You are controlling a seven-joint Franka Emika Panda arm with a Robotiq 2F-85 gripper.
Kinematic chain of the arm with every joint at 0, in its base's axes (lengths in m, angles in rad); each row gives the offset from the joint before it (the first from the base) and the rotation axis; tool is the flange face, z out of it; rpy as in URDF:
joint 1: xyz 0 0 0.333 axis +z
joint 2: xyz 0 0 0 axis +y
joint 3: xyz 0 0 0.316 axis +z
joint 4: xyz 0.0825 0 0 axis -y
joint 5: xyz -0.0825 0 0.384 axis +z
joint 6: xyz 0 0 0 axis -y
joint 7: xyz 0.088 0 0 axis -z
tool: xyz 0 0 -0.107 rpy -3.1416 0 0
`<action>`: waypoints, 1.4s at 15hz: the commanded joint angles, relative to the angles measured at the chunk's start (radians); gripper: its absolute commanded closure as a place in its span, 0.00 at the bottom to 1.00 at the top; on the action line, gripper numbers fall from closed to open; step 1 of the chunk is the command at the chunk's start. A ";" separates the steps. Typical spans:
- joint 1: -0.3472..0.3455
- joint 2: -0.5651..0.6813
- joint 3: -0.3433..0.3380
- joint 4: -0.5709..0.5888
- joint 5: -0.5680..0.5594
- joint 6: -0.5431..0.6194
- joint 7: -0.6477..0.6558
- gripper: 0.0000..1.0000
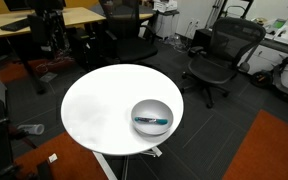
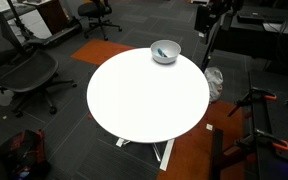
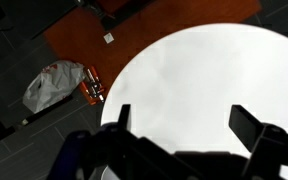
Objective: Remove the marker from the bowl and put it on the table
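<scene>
no readable text, labels or signs

Office chair (image 1: 220, 52), wooden desk (image 1: 46, 18), crumpled bag (image 3: 52, 86).

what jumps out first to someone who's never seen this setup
The big round white table fills the middle in both exterior views, with a white bowl near its edge and the marker lying inside it. In the wrist view the end effector hangs open above the tabletop, and a crumpled bag lies on the floor beyond.
</scene>
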 commanded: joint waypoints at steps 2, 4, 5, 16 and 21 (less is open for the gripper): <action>-0.033 0.123 -0.065 0.092 -0.033 0.095 0.098 0.00; -0.039 0.168 -0.098 0.123 -0.038 0.152 0.122 0.00; -0.041 0.193 -0.113 0.141 -0.045 0.176 0.133 0.00; -0.011 0.484 -0.253 0.313 -0.130 0.424 0.236 0.00; 0.005 0.588 -0.302 0.372 -0.121 0.464 0.237 0.00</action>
